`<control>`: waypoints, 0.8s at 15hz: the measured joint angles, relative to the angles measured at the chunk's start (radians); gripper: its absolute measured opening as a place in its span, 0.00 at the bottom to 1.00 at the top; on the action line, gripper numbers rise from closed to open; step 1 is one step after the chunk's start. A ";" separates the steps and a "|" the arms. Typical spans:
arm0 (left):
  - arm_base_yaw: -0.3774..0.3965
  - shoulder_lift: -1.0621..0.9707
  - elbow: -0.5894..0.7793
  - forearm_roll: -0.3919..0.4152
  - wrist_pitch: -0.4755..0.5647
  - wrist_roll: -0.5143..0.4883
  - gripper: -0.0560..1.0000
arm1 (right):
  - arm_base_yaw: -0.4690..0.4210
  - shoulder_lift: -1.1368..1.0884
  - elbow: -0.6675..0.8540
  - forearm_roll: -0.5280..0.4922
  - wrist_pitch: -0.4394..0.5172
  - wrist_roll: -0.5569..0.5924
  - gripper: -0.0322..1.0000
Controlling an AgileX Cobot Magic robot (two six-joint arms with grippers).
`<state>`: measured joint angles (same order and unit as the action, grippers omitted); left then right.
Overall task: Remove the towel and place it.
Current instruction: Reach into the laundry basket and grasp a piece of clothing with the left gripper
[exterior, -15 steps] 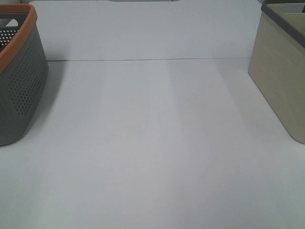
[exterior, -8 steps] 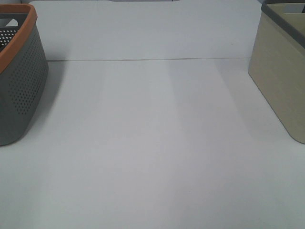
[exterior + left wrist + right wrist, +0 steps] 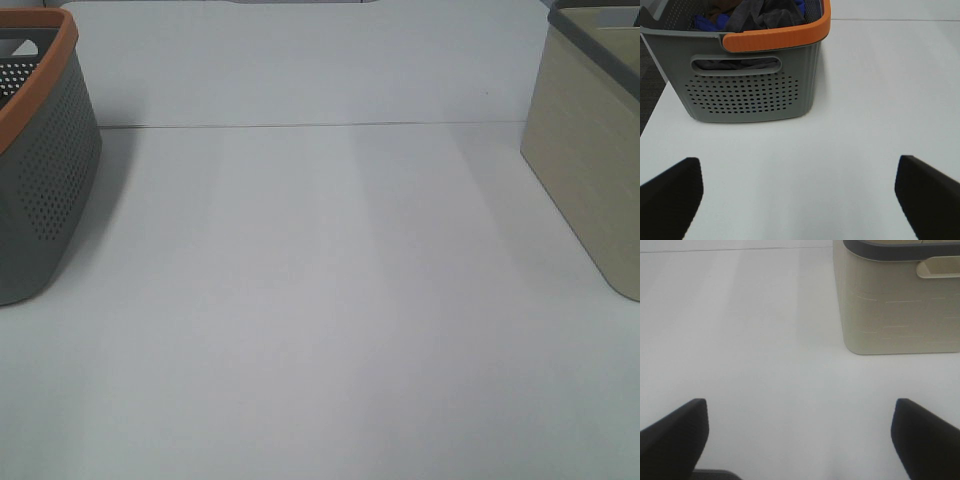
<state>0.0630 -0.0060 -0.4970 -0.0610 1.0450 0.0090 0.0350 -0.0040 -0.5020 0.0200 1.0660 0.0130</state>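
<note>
Two grippers poised over a white table (image 3: 320,320): nearest, the left gripper (image 3: 797,200) hangs with its black fingers (image 3: 670,195) spread wide, grasping nothing; the right gripper (image 3: 797,440), just as near, stands equally wide and holds nothing either. Neither shows in the high view.

Beyond the left gripper, on the table's left side, sits a grey basket (image 3: 750,95) with a perforated wall, a slot handle and an orange rim (image 3: 775,37). The towel (image 3: 765,15) — dark grey cloth — lies heaped inside it, rising to about rim height; blue cloth (image 3: 705,22) lies beside it and brown cloth (image 3: 720,6) at the far side; the towel's hem and label cannot be made out.

Beyond the right gripper, on the right side, stands a beige basket (image 3: 895,315) with a dark grey rim (image 3: 890,250) and a moulded handle; its inside is out of sight. The two baskets sit well apart, the middle of the table between them; farther still, a thin seam (image 3: 320,125) runs left to right across the tabletop.
</note>
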 joint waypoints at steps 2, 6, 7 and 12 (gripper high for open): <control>0.000 0.000 0.000 0.000 0.000 0.000 0.99 | 0.000 0.000 0.000 0.000 0.000 0.000 0.96; 0.000 0.000 0.000 0.000 0.000 0.000 0.99 | 0.000 0.000 0.000 0.000 0.000 0.000 0.96; 0.000 0.000 0.000 0.000 0.000 0.000 0.99 | 0.000 0.000 0.000 0.000 0.000 0.000 0.96; 0.000 0.000 0.000 0.000 0.000 0.000 0.99 | 0.000 0.000 0.000 0.000 0.000 0.000 0.96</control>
<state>0.0630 -0.0060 -0.4970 -0.0610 1.0450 0.0090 0.0350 -0.0040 -0.5020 0.0200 1.0660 0.0130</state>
